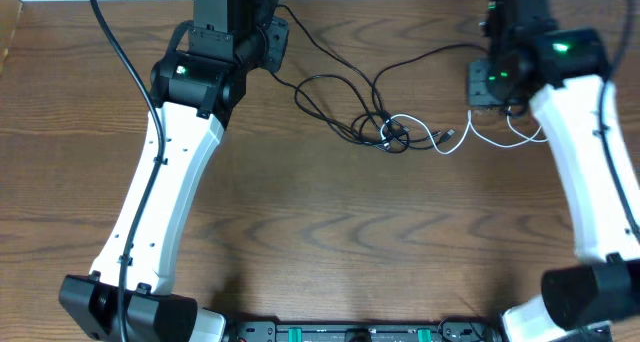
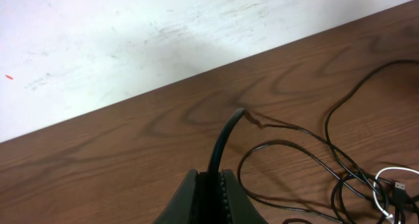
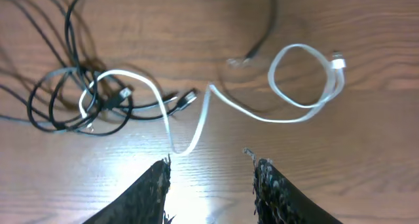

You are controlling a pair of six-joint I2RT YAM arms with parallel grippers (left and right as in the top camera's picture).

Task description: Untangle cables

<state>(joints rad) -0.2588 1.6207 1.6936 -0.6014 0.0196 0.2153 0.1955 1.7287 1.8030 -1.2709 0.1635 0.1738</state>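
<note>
Wooden surface [image 1: 320,242]. Left jaws were clamped shut on a black cable [image 2: 222,135] that ran out ahead of them. Right jaws were partly open and empty, white cable [image 3: 296,46] just ahead. Knot [image 1: 393,132] lay between both jaws, mostly tangled; most work left.

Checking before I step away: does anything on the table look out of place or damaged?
Only the tangle: black cables and a white cable loop through each other at the centre. Nothing looks damaged or spilled.
</note>
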